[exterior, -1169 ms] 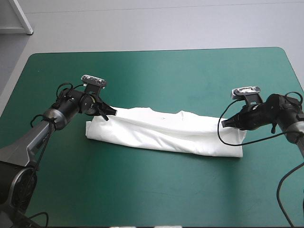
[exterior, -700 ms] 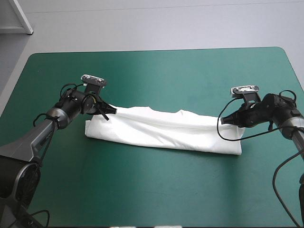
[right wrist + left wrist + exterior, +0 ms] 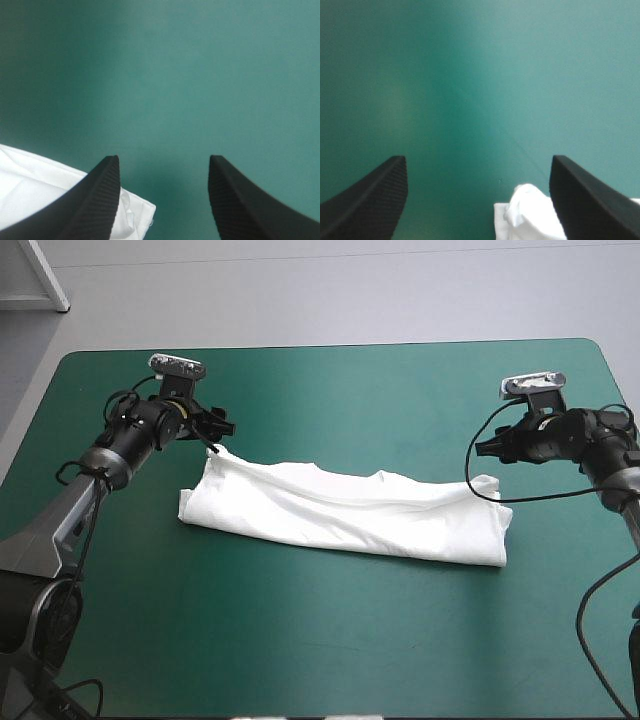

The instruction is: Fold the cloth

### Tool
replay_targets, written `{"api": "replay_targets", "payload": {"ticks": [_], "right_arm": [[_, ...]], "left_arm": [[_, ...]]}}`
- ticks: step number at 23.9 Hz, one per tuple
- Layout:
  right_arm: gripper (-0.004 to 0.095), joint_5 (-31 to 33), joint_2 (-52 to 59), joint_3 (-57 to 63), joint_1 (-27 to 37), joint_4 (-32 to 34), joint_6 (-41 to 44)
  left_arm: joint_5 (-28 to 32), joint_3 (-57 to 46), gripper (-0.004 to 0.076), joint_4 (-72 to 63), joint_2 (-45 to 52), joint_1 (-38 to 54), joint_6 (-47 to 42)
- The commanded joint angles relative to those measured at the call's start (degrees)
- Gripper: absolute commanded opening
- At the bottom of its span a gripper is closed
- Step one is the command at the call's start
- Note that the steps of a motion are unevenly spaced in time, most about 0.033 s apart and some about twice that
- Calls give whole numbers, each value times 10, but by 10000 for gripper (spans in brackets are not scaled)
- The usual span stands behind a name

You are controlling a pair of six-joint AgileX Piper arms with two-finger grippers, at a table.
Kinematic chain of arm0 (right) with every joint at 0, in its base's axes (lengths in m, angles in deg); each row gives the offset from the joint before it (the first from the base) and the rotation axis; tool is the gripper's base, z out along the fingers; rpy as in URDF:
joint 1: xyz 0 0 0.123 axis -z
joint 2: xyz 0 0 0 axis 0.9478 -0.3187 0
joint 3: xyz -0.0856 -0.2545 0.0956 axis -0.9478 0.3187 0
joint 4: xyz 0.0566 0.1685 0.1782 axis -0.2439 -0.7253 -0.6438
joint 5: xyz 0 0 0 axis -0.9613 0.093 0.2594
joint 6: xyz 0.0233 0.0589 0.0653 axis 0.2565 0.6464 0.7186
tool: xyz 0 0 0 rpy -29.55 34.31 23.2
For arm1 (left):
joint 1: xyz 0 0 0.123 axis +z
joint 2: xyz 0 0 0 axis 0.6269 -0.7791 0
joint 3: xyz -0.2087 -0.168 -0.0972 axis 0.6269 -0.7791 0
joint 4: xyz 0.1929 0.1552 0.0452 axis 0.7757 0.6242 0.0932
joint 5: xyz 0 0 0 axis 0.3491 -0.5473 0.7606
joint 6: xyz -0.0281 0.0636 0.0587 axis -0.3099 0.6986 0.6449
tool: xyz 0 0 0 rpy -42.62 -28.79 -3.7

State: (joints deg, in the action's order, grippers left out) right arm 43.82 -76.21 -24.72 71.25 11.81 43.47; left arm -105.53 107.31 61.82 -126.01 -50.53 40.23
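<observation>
One T-shirt (image 3: 340, 515), two wide claws

One white T-shirt lies on the bench (image 3: 330, 660), on its one teal-green cover (image 3: 330, 390). It is folded into one long band. The band sits near the middle of the bench and runs from 9 o'clock to 3 o'clock.

Two claws hang over the bench. The left claw (image 3: 216, 432) is at about 10 o'clock from the middle of the T-shirt, right by the band's far corner. The right claw (image 3: 482, 447) is at about 2 o'clock, near the other far corner but a little apart from it. Each claw has two black fingers, so that makes four.

In the left wrist view the left claw (image 3: 477, 160) is wide, with its fingers (image 3: 370, 200) far apart and green cover between the tips. In the right wrist view the right claw (image 3: 164, 159) is wide too and holds nothing.

Some things are hard to see. From above, both claws are small and dark, and their fingers cannot be told apart. The left wrist view shows only one little bunched corner of the T-shirt (image 3: 527, 212). It is beside one finger and partly behind it, and I cannot tell if they touch. The right wrist view shows one corner of the T-shirt (image 3: 35, 185), with one finger (image 3: 97, 200) covering part of it. The sleeves cannot be picked out in the folds.
</observation>
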Motion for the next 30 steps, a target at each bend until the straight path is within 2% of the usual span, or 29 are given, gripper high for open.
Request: {"api": "replay_targets", "payload": {"ticks": [1, 3, 5, 8, 10, 15, 20, 23, 28, 29, 30], "right_arm": [[502, 11, 45, -69, 5, 5, 16], [451, 14, 68, -77, 5, 5, 19], [356, 17, 99, -77, 5, 5, 20], [130, 38, 145, -77, 5, 9, 19], [-16, 52, 177, -77, 5, 15, 19], [-14, 86, 234, -72, 5, 26, 34], [-14, 140, 264, -28, 5, 47, 58], [-14, 126, 274, 34, 5, 32, 64], [-8, 100, 273, 116, 5, -18, 71], [10, 96, 271, 125, 5, -21, 71], [79, 93, 265, 141, 5, -18, 75]], "left_arm": [[-28, 64, 511, -54, 47, -29, 66], [-47, 68, 421, -101, 54, -50, 115], [-72, 68, 287, -148, 57, -77, 163], [-108, 68, 18, -198, 57, -114, 200], [-118, 68, 24, -224, 54, -134, 205], [-151, 68, 21, -316, 37, -174, 243], [-188, 68, 21, -352, -16, -195, 262], [-169, 68, 21, -356, -66, -195, 262], [-177, 68, 21, -382, -127, -195, 287], [-177, 68, 21, -382, -131, -195, 287], [-178, 68, 20, -380, -139, -195, 287]]}}
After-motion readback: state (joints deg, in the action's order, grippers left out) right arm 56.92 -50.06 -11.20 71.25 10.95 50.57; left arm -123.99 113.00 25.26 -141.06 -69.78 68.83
